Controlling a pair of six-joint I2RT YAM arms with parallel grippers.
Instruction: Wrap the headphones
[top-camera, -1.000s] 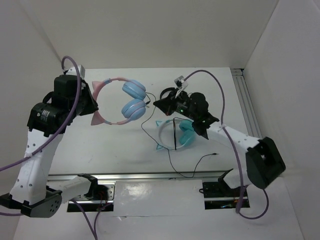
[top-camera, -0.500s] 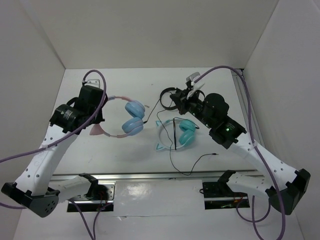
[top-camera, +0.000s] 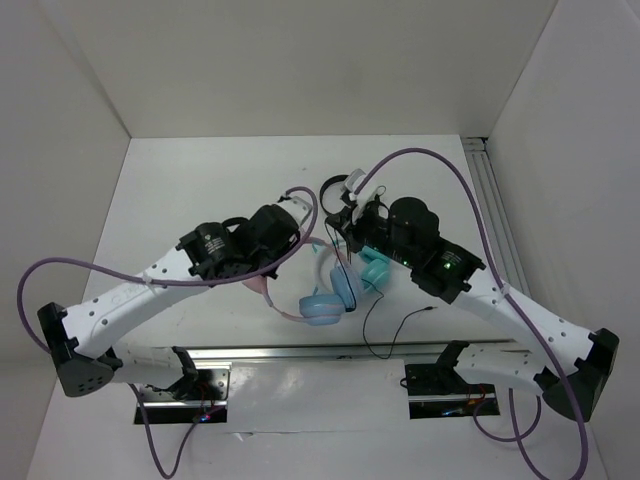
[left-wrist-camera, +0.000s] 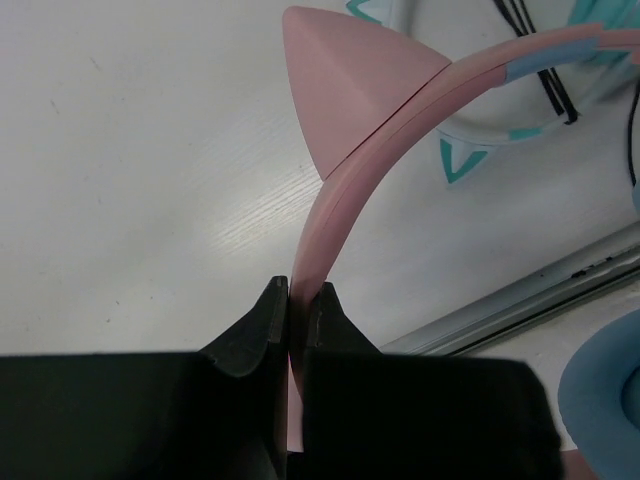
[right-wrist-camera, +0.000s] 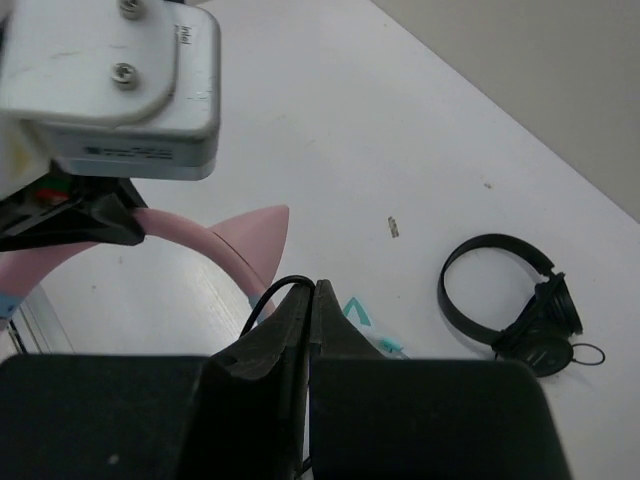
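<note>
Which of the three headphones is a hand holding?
The pink-banded headphones: the left hand pinches the band. The teal pair and black pair lie unheld.

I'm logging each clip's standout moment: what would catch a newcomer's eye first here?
The pink cat-ear headphones sit centre-table near the front rail, their headband clamped in the left gripper. Close beside them, the right gripper is shut on a thin black cable, over the teal headphones. Small black headphones lie farther back on the table.
</note>
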